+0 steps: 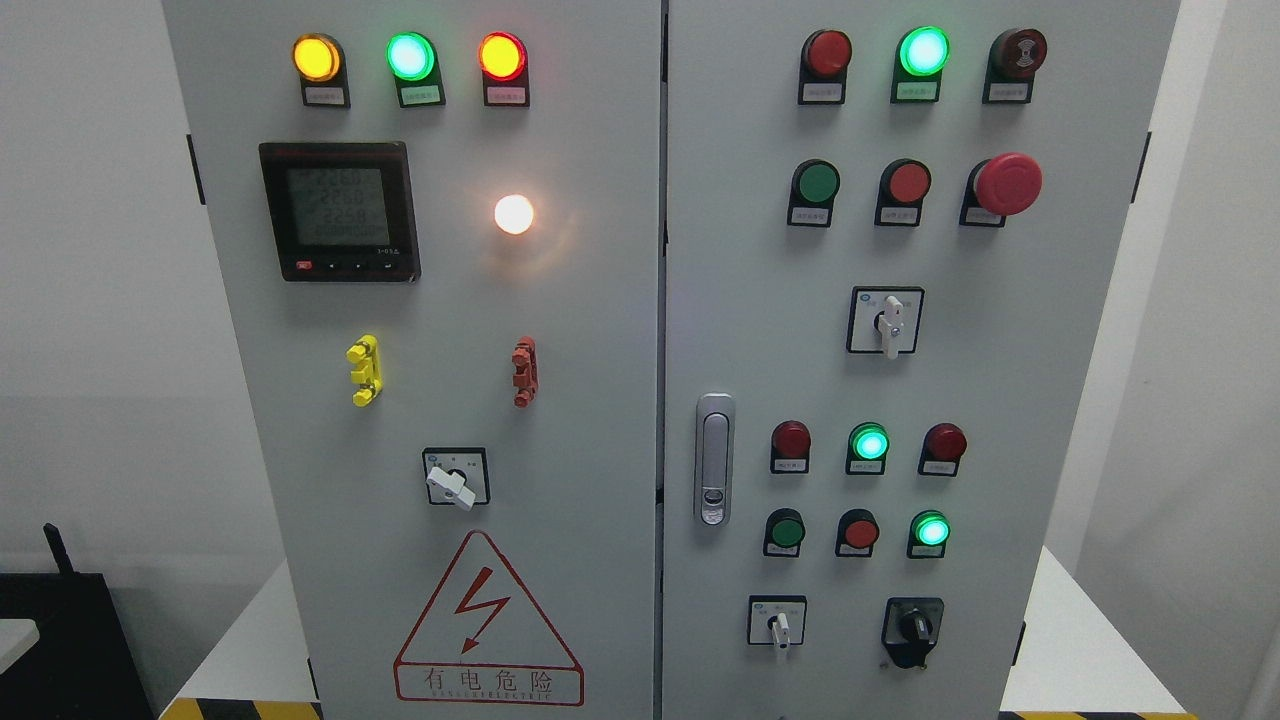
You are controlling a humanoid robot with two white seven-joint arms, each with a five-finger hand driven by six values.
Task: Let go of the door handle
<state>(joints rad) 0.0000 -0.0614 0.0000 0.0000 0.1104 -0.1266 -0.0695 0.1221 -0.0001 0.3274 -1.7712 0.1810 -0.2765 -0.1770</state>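
Observation:
A grey electrical cabinet fills the head view, with a left door and a right door, both closed. The silver door handle sits flush and upright on the right door's left edge, near the centre seam. Nothing touches it. Neither of my hands nor arms shows in the view.
The doors carry lit indicator lamps, push buttons, a red emergency stop, rotary switches, a meter display and a high-voltage warning triangle. The cabinet stands on a white base. Dark equipment sits at lower left.

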